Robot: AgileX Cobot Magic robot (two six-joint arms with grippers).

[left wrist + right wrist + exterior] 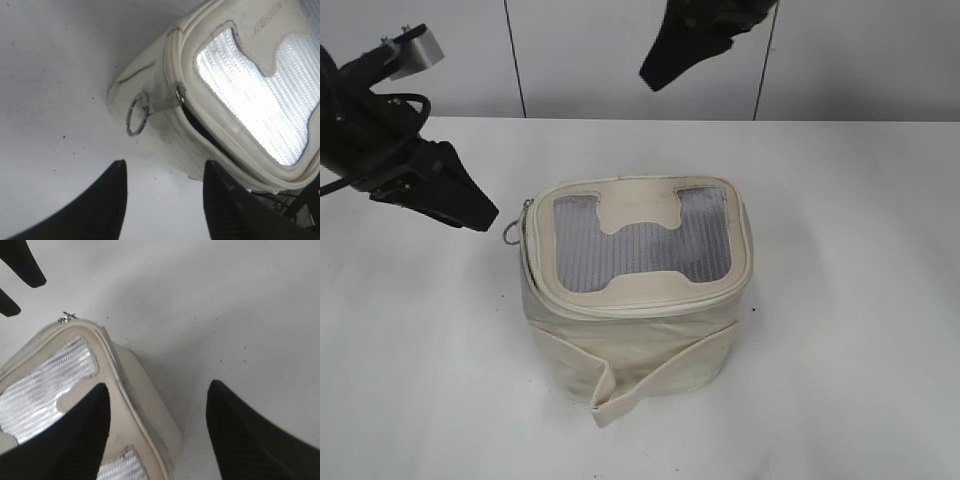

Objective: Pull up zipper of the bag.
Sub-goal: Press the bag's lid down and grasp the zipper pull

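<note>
The cream bag [650, 340] with a grey mesh H-shaped top panel stands mid-table, a loose strap band [650, 385] round its front. Its zipper slider [526, 210] sits at the top left corner with a round ring pull [510, 234] hanging down. In the left wrist view the slider [180, 93] and ring [137, 114] show, and the track below the slider gapes open. My left gripper [480, 215] is open and empty, just left of the ring; it also shows in the left wrist view [165, 167]. My right gripper [655, 75] is open above the bag's far edge, well clear of the bag.
The white table [860, 300] extends around the bag on all sides. A white wall with dark vertical seams [515, 60] rises behind the table's far edge.
</note>
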